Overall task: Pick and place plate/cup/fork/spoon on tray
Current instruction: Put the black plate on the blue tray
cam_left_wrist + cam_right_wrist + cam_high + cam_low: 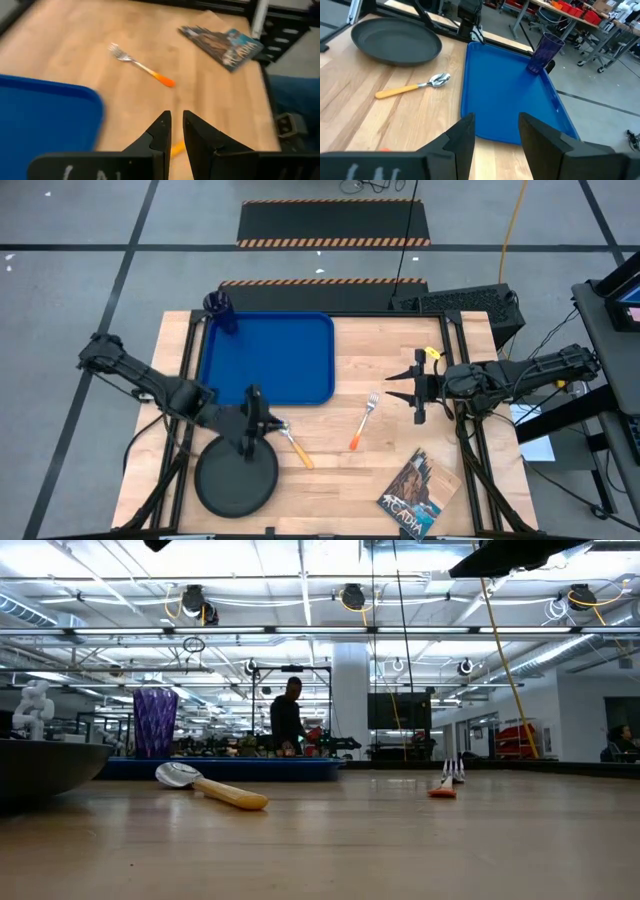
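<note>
The blue tray lies at the table's far left. The purple cup stands upright in its far left corner and also shows in the right wrist view. The black plate rests on the table near the front left. The spoon lies flat to the plate's right, its bowl toward the tray. The fork lies flat at mid-table. My left gripper hovers above the spoon's bowl end and the plate's far rim, shut and empty. My right gripper is open and empty to the fork's right.
A magazine lies at the table's front right. The table's black frame rails run along its edges. A person stands in the room beyond the table. Bare wood lies between the tray, the fork and the magazine.
</note>
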